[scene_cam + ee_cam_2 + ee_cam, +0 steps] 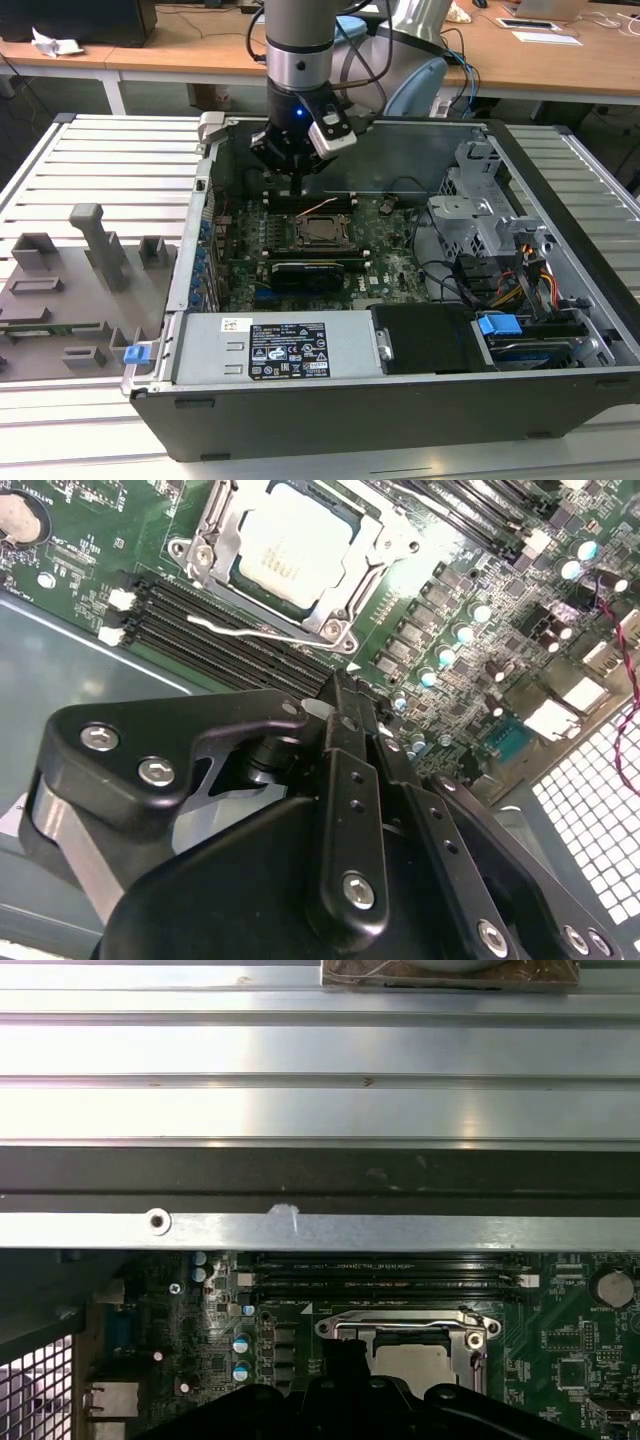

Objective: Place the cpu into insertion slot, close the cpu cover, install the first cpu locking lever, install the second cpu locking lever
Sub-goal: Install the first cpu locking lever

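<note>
Cpu (285, 550) sits in the insertion slot (192, 552), cpu cover (335, 605) down around it. Pincer (340, 692) hovers just beside the wire locking lever (245, 631), tips pressed together, gripping nothing. Looks like lever work: best to keep the tip low on the wire, clear of the chip, and press gently

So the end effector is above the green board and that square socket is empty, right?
Not empty. The second wrist view shows the cpu seated in the insertion slot; the end effector is above the green board.
</note>
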Controlling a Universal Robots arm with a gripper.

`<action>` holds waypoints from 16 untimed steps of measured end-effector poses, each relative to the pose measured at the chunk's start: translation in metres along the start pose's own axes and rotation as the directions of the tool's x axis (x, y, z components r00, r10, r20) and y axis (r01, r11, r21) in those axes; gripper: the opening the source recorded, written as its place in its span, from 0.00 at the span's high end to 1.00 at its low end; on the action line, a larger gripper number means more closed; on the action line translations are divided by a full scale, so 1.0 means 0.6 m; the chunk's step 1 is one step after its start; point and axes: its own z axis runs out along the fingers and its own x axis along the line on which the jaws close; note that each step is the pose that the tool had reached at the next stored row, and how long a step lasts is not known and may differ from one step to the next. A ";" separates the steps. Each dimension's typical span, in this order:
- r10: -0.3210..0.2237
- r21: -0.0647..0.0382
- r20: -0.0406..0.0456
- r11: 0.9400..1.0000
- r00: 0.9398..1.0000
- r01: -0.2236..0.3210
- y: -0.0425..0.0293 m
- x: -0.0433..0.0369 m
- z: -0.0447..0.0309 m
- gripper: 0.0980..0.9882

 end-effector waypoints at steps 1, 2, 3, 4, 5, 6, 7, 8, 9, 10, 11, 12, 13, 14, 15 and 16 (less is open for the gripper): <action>0.000 -0.001 0.000 1.000 1.000 0.000 0.000 0.000 0.000 0.99; 0.000 -0.005 0.000 1.000 1.000 0.000 0.000 -0.001 0.000 0.99; 0.000 -0.015 0.000 1.000 1.000 0.000 0.000 -0.001 0.001 0.99; 0.001 -0.028 0.000 1.000 1.000 -0.001 0.000 -0.001 0.001 0.99; 0.001 -0.036 0.000 0.999 1.000 -0.001 0.000 -0.001 0.002 0.99; 0.001 -0.042 0.000 0.999 1.000 -0.001 0.000 -0.001 0.004 0.99; 0.001 -0.042 0.000 0.999 1.000 -0.001 -0.001 -0.002 0.006 0.99; 0.001 -0.043 0.000 0.999 1.000 -0.001 -0.002 -0.002 0.012 0.99; 0.001 -0.043 0.000 0.999 1.000 -0.001 -0.002 -0.004 0.016 0.99; 0.000 -0.043 0.000 0.999 1.000 0.000 -0.002 -0.007 0.020 0.99; -0.008 -0.043 -0.001 0.999 1.000 0.008 -0.002 -0.010 0.026 0.99; -0.017 -0.043 -0.001 0.999 1.000 0.017 -0.002 -0.011 0.027 0.99; -0.026 -0.043 -0.001 0.999 1.000 0.025 -0.002 -0.014 0.029 0.99; -0.032 -0.043 -0.002 0.999 0.999 0.032 -0.002 -0.020 0.031 0.99; -0.037 -0.043 -0.002 0.998 0.999 0.036 -0.002 -0.023 0.033 0.99; -0.041 -0.043 -0.002 0.998 0.999 0.041 -0.002 -0.026 0.034 0.99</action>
